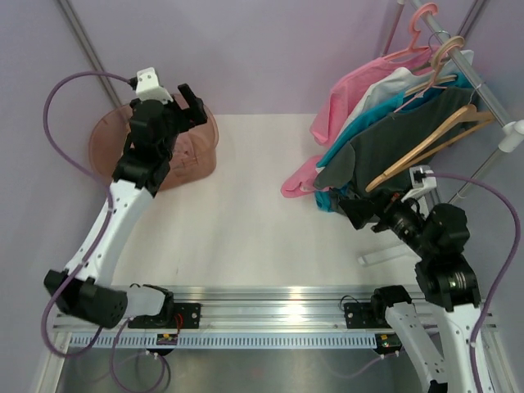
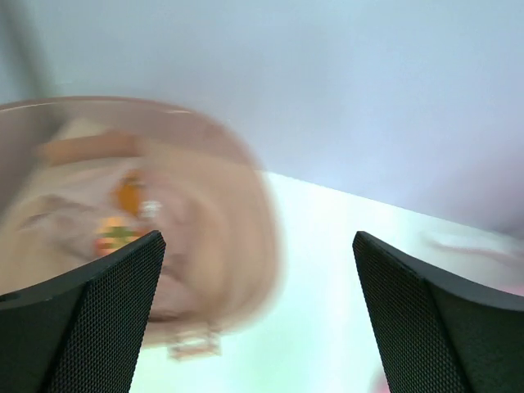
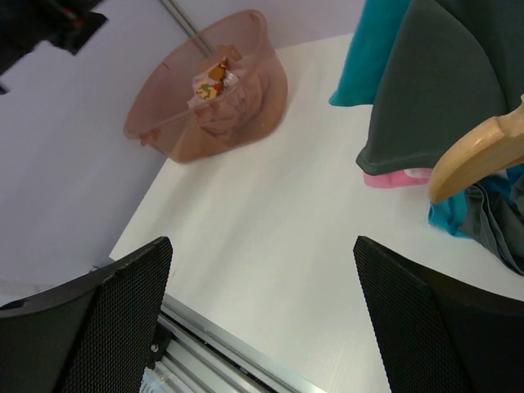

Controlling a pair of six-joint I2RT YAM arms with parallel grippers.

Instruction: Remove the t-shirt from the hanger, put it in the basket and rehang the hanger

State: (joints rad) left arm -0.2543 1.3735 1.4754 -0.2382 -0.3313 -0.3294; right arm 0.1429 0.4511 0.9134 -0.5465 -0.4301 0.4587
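Left hand (image 1: 193, 105) wide open, empty | dusty-pink t-shirt (image 3: 214, 94) below it in translucent pink tub (image 3: 266, 86) | right hand (image 3: 260, 246) open, empty | best: lift straight clear.

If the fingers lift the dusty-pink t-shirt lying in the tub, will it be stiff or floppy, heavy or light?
Probably floppy: the t-shirt lies crumpled in folds inside the tub, so it should sag from whichever point is pinched. Likely light, as it looks like thin cloth. A fold might slip out of a shallow pinch.
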